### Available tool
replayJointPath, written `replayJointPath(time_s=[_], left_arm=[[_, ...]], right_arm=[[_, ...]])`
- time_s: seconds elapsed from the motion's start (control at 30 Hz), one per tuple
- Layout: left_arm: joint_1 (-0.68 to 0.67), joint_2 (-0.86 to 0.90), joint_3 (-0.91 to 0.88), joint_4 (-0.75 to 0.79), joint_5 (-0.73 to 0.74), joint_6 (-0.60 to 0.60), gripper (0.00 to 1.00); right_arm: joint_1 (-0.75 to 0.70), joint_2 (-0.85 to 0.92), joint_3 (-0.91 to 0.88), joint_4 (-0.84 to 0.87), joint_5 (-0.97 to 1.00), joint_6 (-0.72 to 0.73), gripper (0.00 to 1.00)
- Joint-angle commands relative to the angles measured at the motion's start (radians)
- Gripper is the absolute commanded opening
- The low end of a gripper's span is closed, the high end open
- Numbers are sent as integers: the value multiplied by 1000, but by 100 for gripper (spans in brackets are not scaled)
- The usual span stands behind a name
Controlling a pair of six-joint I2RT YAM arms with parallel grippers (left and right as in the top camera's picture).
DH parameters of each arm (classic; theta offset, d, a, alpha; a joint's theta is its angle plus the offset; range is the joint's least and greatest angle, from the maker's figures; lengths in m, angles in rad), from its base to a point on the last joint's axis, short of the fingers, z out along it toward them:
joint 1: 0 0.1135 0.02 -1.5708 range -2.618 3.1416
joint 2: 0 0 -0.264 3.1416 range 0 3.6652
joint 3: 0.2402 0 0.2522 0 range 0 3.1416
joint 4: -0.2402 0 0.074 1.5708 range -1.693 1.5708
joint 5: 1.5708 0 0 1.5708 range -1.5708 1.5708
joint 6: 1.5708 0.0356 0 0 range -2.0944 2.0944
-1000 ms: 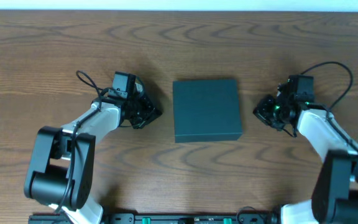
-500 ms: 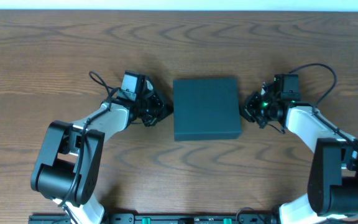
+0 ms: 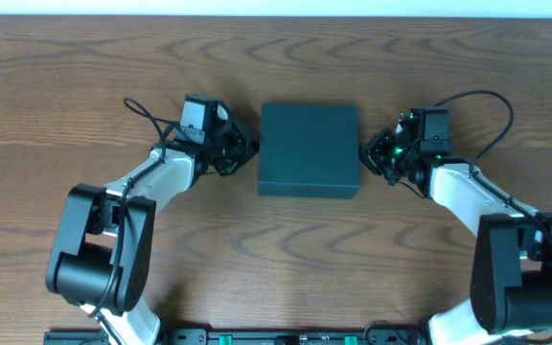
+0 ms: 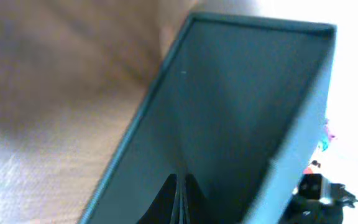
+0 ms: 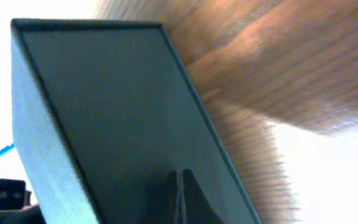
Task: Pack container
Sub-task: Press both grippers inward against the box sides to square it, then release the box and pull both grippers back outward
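Note:
The container [image 3: 309, 149] is a dark teal-green box lying closed in the middle of the wooden table. My left gripper [image 3: 250, 149] is shut, its tips pressed against the box's left side wall [image 4: 229, 118]. My right gripper [image 3: 364, 153] is shut too, touching the right side wall [image 5: 123, 112]. In the left wrist view the closed fingertips [image 4: 180, 186] meet the dark wall, and in the right wrist view the closed fingertips [image 5: 179, 183] do the same. Nothing is held in either gripper. The box's inside is hidden.
Bare wooden table [image 3: 276, 57] surrounds the box on all sides. A pale strip [image 3: 276, 8] runs along the far edge. The arm bases [image 3: 94, 268] [image 3: 520, 278] stand at the front left and front right.
Both arms have moved inward until their shut tips reached the box's sides. The box has shifted slightly toward the far left since the earlier frames.

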Motion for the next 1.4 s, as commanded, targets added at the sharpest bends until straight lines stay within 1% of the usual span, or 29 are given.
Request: replayJointPath(time_s=[0.0,0.33,0.47,0.73,1.0,1.37], left_arm=[[7,5,60,11,5,-11,6],[13,7,79,11,-32,-10,6],[13,33,85,11,-32,-11,6],[13,130,126,15,31,-11,6],[14,130,146,38,27,-10,5],[17,130,148,38,21,2,6]], right_arm=[[28,9,2,36,-44,16,2],[28,45,2,147,-29,44,2],[28,51,2,172,-23,58,1],[28,68,2,218,-8,56,2],[28,98,2,274,-5,58,2],[40,103,2,289,-9,76,2]])
